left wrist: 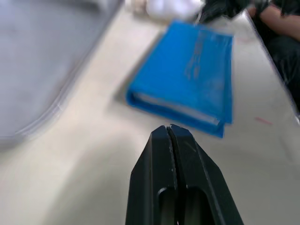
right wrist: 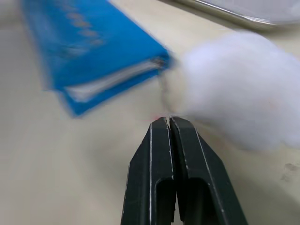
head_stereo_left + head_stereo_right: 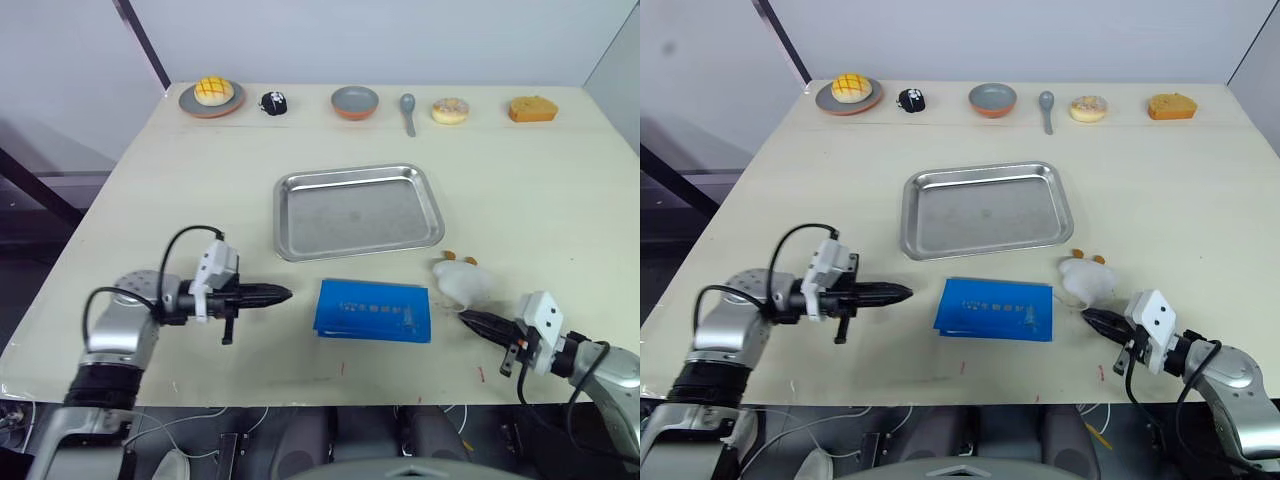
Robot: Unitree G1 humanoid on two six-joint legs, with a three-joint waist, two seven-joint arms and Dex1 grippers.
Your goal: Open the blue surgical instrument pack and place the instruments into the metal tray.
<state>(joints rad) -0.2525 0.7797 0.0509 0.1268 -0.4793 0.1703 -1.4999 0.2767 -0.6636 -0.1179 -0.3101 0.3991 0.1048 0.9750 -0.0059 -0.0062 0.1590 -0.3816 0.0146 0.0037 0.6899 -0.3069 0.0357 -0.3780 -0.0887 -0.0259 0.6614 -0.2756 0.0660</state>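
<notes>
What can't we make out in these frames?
- Instruments: the blue pack is folded shut, so its wrap hides the contents in every view.
- Print on the pack: too small in the eye views, blurred in the left wrist view.
- Black object at the table's far edge: too small to identify.
- White plush toy: a blur in the right wrist view.

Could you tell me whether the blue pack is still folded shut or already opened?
Folded shut: the blue surgical instrument pack lies flat as a closed rectangle, layered edges stacked, no instruments showing. The metal tray is empty.
</notes>
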